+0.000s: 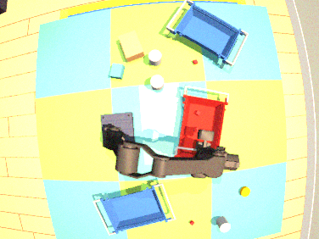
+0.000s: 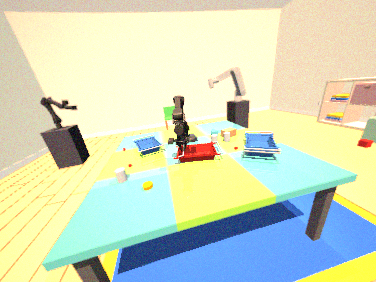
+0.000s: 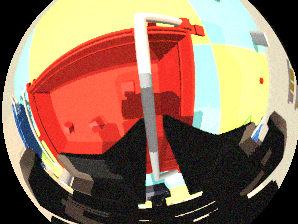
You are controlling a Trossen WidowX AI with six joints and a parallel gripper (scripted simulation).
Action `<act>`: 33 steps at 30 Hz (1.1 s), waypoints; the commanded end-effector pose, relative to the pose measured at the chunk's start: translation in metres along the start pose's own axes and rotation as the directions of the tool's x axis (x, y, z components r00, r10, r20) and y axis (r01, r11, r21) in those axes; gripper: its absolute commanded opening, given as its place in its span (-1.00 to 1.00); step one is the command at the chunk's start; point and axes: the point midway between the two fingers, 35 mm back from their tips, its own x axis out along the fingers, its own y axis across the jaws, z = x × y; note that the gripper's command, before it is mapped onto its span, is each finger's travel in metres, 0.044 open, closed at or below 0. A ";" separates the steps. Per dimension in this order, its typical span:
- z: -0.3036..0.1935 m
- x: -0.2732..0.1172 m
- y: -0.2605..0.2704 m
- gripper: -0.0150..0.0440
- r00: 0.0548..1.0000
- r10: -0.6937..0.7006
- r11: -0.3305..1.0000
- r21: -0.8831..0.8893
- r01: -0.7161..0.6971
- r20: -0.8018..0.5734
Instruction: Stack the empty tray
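The red loaded tray [image 1: 212, 116] [image 2: 199, 151] [image 3: 95, 75] stands mid-table, with a few small red blocks [image 1: 197, 113] [image 3: 97, 124] on its floor. Its far bar [image 1: 207, 89] is swung out over the far end. The near bar [image 1: 185, 148] [image 3: 146, 85] stands raised across the near end, inside the tray's outline in the wrist view. My gripper [image 1: 205, 148] [image 3: 153, 120] is slightly open at this bar, which passes by the fingertips; no grip on it shows. Two blue trays of the same kind, one front left [image 1: 136, 209] [image 2: 149, 145] and one far right [image 1: 208, 34] [image 2: 260, 141], look empty, bars out.
White cylinders [image 1: 155, 57] [image 1: 157, 82], a wooden block [image 1: 131, 44] and a teal block [image 1: 116, 71] stand beyond the arm's base. A yellow disc [image 1: 245, 191] [image 2: 147, 185] and another cylinder [image 1: 223, 224] [image 2: 121, 175] are near one corner. Small red cubes [image 1: 195, 62] [image 1: 192, 222] lie on the table.
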 end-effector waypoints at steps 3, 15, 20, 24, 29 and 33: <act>0.001 -0.010 -0.001 -0.20 1.000 -0.006 1.000 0.009 0.006 0.002; 0.000 -0.036 -0.002 -0.20 1.000 -0.001 1.000 0.011 0.001 0.001; 0.000 -0.036 -0.002 -0.20 1.000 -0.001 1.000 0.011 0.001 0.001; 0.000 -0.036 -0.002 -0.20 1.000 -0.001 1.000 0.011 0.001 0.001; 0.000 -0.036 -0.002 -0.20 1.000 -0.001 1.000 0.011 0.001 0.001; 0.000 -0.036 -0.002 -0.20 1.000 -0.001 1.000 0.011 0.001 0.001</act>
